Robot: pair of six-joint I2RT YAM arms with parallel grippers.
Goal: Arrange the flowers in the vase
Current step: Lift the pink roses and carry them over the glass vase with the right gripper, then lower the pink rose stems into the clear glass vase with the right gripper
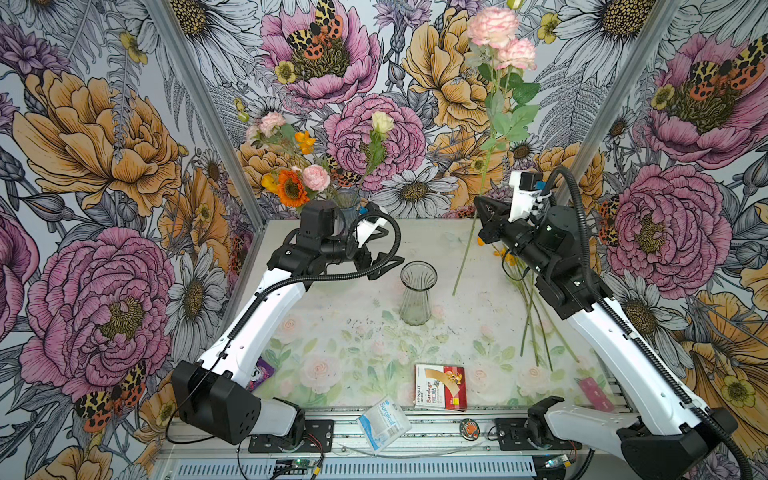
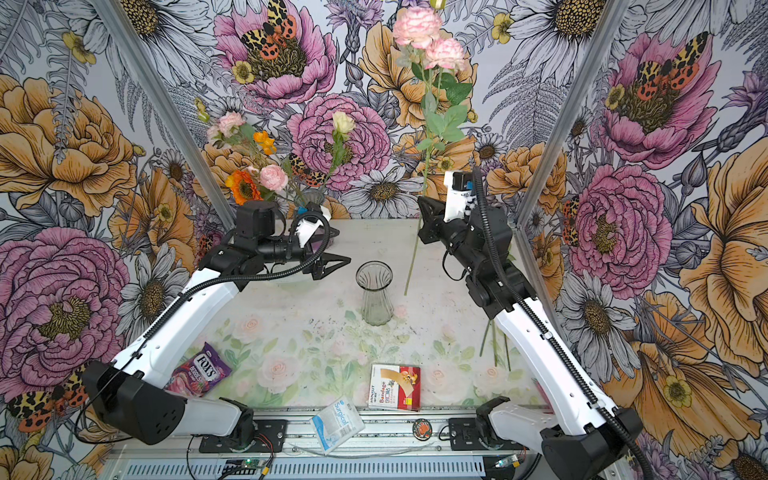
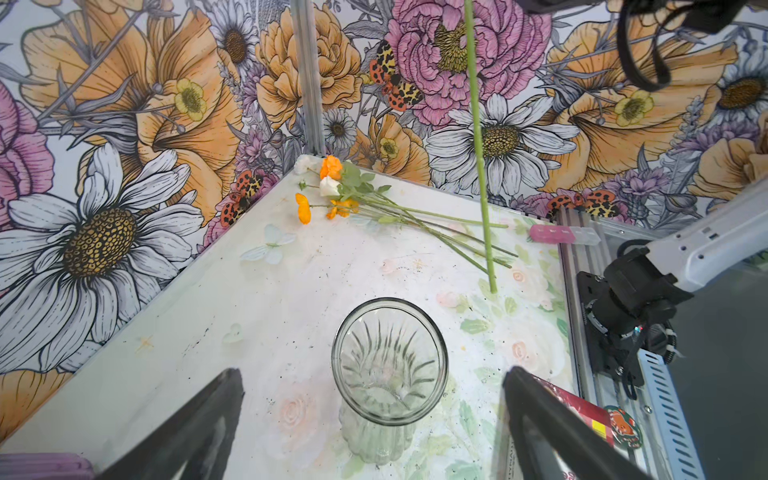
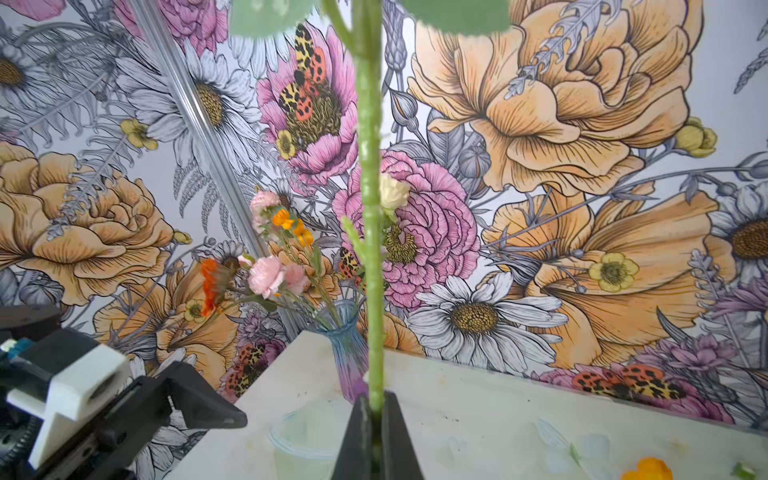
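The right gripper (image 4: 376, 405) is clenched on a tall green-stemmed flower with pink heads (image 4: 370, 166), held upright, its stem end just beside the clear ribbed glass vase (image 1: 417, 297). The left gripper (image 3: 372, 376) gapes, released, near that vase. Orange and white loose flowers (image 3: 353, 195) lie flat on the table.

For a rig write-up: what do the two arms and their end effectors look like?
The left arm and right arm have white shell links, black joints and a black ribbed cable hose each. The left end effector and right end effector have black, tapered triangular fingers.
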